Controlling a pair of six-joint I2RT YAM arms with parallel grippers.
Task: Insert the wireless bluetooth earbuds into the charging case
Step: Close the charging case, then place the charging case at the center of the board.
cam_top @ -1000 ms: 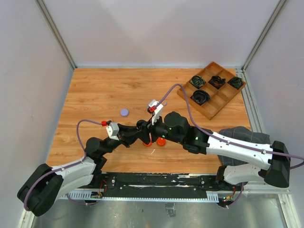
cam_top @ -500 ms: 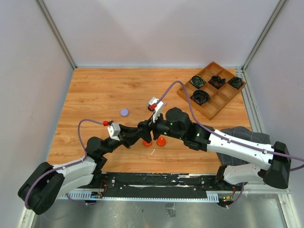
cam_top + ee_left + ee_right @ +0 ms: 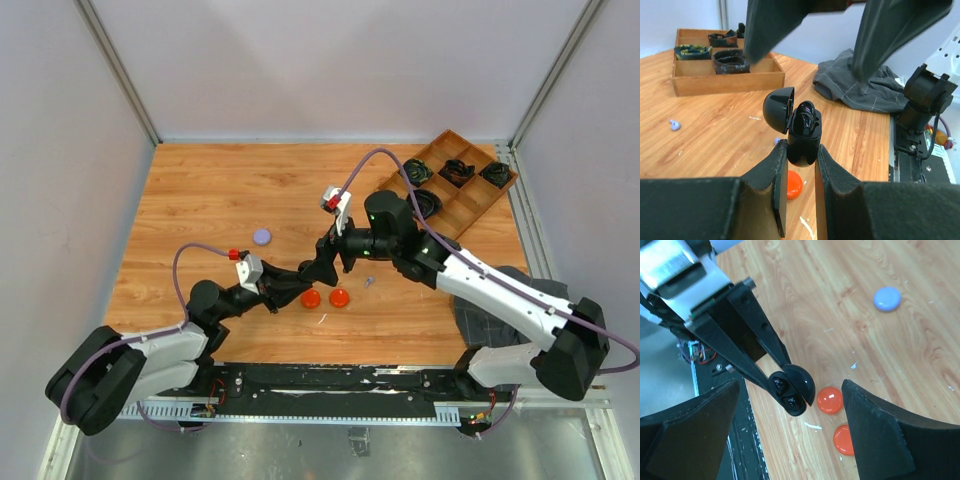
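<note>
Above the wooden counter (image 3: 200, 200), the right claw (image 3: 790, 386) hangs with its fingers spread wide, gripping nothing. Below it the left claw (image 3: 801, 155) pinches the base of the black charging case (image 3: 802, 137), whose lid is hinged open. Two orange discs (image 3: 311, 298) lie on the counter just beside the case. Inside the case are empty earbud slots; a lilac earbud (image 3: 674, 124) lies loose on the wood.

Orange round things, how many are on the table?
2. One orange disc lies beside the black case; the second orange disc sits just right of it. Others may hide under the arms.
</note>
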